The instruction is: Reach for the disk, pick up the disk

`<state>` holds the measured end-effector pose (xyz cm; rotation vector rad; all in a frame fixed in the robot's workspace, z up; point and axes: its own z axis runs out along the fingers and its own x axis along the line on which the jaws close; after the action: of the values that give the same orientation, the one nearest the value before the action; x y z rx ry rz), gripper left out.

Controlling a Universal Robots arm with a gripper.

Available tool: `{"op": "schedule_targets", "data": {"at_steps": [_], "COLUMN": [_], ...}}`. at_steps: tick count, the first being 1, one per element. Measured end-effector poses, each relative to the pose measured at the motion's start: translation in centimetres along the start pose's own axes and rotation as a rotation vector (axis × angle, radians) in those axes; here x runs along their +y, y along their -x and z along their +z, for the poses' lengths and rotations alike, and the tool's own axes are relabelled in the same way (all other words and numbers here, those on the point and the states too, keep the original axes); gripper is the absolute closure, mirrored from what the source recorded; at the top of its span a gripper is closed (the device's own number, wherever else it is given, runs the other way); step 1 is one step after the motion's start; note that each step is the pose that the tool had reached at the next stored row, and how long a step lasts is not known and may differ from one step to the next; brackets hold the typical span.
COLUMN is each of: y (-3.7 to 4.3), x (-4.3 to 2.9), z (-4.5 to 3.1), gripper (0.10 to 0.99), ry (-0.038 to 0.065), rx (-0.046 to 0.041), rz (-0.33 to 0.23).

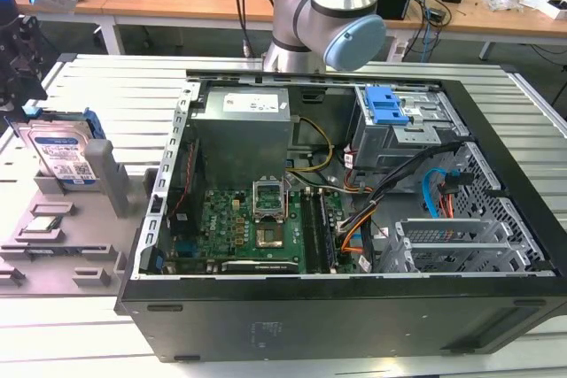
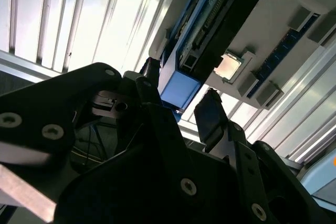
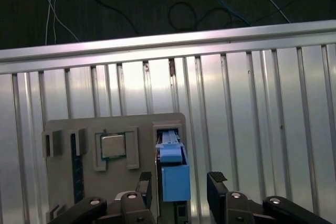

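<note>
disk (image 3: pixel 173 179) — on edge in grey holder (image 3: pixel 60 182) | between the jaws, gap either side | jaws spread — gripping nothing

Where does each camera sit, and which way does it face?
Exterior view: off the arm, looking down on the computer case and the disk; the arm shows.
First wrist view: on the wrist, straight down past the gripper.
Second wrist view: on the wrist, slanting along the gripper.
Both wrist views share the disk between open fingers.

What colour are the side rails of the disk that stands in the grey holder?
Blue. On the disk they show best in the first wrist view.
</note>
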<state>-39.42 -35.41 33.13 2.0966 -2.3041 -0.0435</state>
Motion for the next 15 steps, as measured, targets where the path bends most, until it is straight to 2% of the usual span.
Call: {"op": "schedule_targets", "data": {"at_steps": [11,14,15], "y": [-0.01,-0.02,-0.03], "x": [-0.04,-0.06,-0.06], "z": [0.99,1.33,1.41], "gripper": [0.541,0.541,0.541], "ry": [0.000,0.000,0.000], "rx": [0.0005,0.0029,0.0030], "rz": [-0.003,-0.053,-0.054]}}
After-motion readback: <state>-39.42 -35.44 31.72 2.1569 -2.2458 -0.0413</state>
